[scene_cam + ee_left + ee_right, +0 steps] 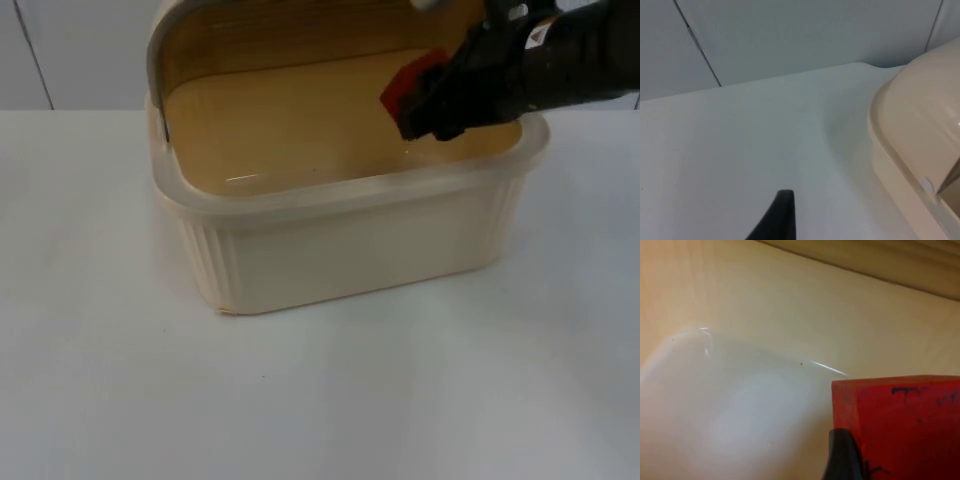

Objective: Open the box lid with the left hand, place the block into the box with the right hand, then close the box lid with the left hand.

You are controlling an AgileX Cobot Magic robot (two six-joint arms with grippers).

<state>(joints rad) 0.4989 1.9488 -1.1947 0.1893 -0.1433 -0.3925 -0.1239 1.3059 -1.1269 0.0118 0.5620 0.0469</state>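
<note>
Top view shows the cream box (340,230) on the white table (320,400) with its lid (290,30) raised at the back. The right hand (420,100) is clamped on the red block (405,85) above the box's inside; its long axis cannot be judged. The left hand (775,220) waits beside the box over the table, and it is open.

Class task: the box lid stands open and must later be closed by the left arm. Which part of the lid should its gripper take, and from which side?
Probably the lid's free front rim, where it arches over the box, approached from the box's left. That edge stands raised and exposed, while the right gripper, shut on the red block, occupies the right side. The left gripper waits over the table beside the box.
</note>
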